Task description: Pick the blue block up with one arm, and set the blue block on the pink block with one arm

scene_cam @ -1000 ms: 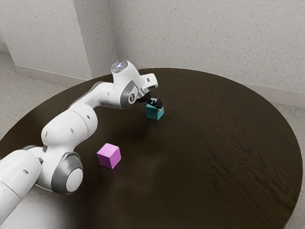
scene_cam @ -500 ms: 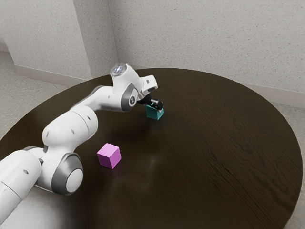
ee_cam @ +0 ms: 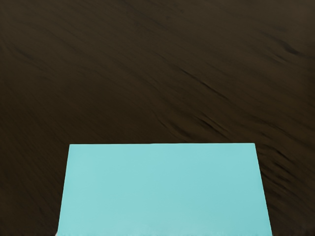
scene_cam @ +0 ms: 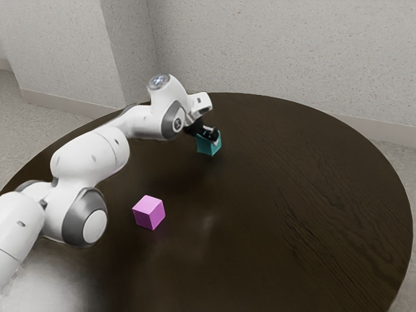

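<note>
Black fingers of your gripper [scene_cam: 208, 136] pinch the blue block [scene_cam: 211, 147] from two sides, holding it slightly tilted, low over the dark wooden table [scene_cam: 312, 195]. Your pink block [scene_cam: 149, 212] rests well apart, nearer the arm's base.

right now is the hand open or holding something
Hand: closed on the blue block, which hangs tilted in its grip.
</note>
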Controlling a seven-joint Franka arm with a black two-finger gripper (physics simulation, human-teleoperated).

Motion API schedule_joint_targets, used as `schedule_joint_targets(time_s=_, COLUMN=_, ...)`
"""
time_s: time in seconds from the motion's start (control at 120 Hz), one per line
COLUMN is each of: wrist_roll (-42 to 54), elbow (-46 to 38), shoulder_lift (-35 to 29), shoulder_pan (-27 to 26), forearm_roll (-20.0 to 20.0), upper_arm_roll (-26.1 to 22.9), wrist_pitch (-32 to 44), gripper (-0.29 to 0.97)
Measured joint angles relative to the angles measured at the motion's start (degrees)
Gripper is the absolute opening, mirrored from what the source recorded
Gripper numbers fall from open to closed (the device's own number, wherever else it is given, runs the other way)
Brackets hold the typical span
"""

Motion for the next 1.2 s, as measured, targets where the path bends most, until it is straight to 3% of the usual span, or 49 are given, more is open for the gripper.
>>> schedule_joint_targets(time_s=0.267, wrist_roll=-0.17, elbow=-26.64, shoulder_lift=-23.93, shoulder_pan=-0.80, forearm_roll=0.37, upper_arm_roll=0.03, wrist_pitch=0.06, gripper=0.35)
schedule_joint_targets(time_s=0.425, wrist_roll=-0.21, elbow=-47.87, shoulder_lift=-42.24, shoulder_pan=-1.11, forearm_roll=1.82, upper_arm_roll=0.11, wrist_pitch=2.14, gripper=0.35)
schedule_joint_targets(time_s=0.617, wrist_roll=-0.28, elbow=-58.13, shoulder_lift=-51.87, shoulder_pan=-0.88, forearm_roll=2.91, upper_arm_roll=-0.10, wrist_pitch=3.76, gripper=0.35)
schedule_joint_targets(time_s=0.775, wrist_roll=-0.44, elbow=-73.90, shoulder_lift=-65.81, shoulder_pan=-0.96, forearm_roll=4.08, upper_arm_roll=-1.37, wrist_pitch=5.81, gripper=0.35)
schedule_joint_targets(time_s=0.95, wrist_roll=-0.61, elbow=-89.11, shoulder_lift=-73.32, shoulder_pan=-0.07, forearm_roll=4.72, upper_arm_roll=-3.36, wrist_pitch=10.64, gripper=0.35)
schedule_joint_targets(time_s=1.067, wrist_roll=-0.71, elbow=-95.89, shoulder_lift=-76.44, shoulder_pan=10.44, forearm_roll=4.98, upper_arm_roll=-13.28, wrist_pitch=13.35, gripper=0.35)
schedule_joint_targets(time_s=1.2, wrist_roll=-0.77, elbow=-101.51, shoulder_lift=-78.98, shoulder_pan=13.23, forearm_roll=5.13, upper_arm_roll=-16.91, wrist_pitch=15.83, gripper=0.35)
